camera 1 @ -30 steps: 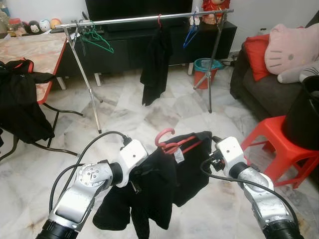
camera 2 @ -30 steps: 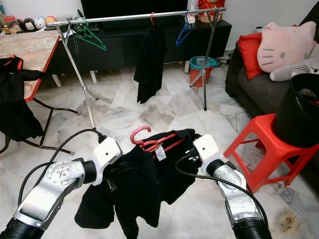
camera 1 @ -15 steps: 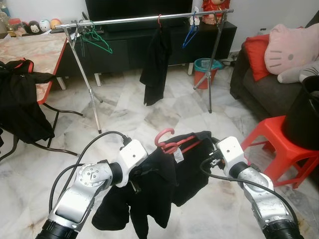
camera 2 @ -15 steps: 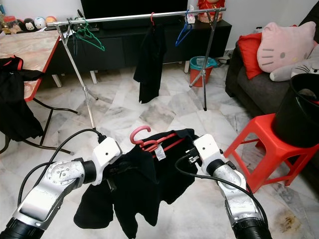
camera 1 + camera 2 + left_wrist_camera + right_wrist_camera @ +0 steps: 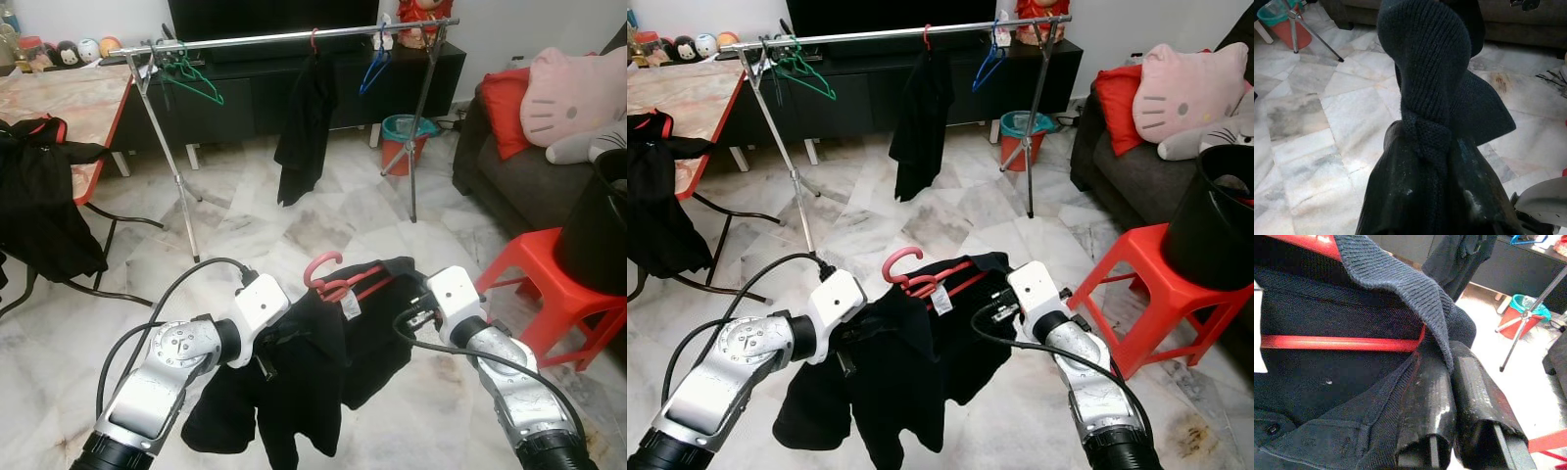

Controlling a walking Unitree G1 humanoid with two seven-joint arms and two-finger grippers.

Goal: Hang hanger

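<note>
Both arms carry the red hanger [image 5: 338, 286] between them at chest height, a black top [image 5: 313, 362] draped over it. The left gripper [image 5: 1435, 161] has its fingers pinched shut on a bunched knit fold at one shoulder end. The right gripper [image 5: 1449, 396] has its fingers pressed together on the other end, knit cloth caught over them and the hanger's red bar just beyond the tips.

Little has changed over the last second: the arms and hanger sit almost exactly as they did, the right wrist only a touch nearer the cloth. On the rail [image 5: 284, 37], well ahead of both sets of fingers, the hung black garment [image 5: 304, 127] swings slightly.

So I'd say the hold is steady and the carry has barely advanced. The hook [image 5: 323, 264] points up, free, but the rail is well apart and higher. The walk and lift remain.
</note>
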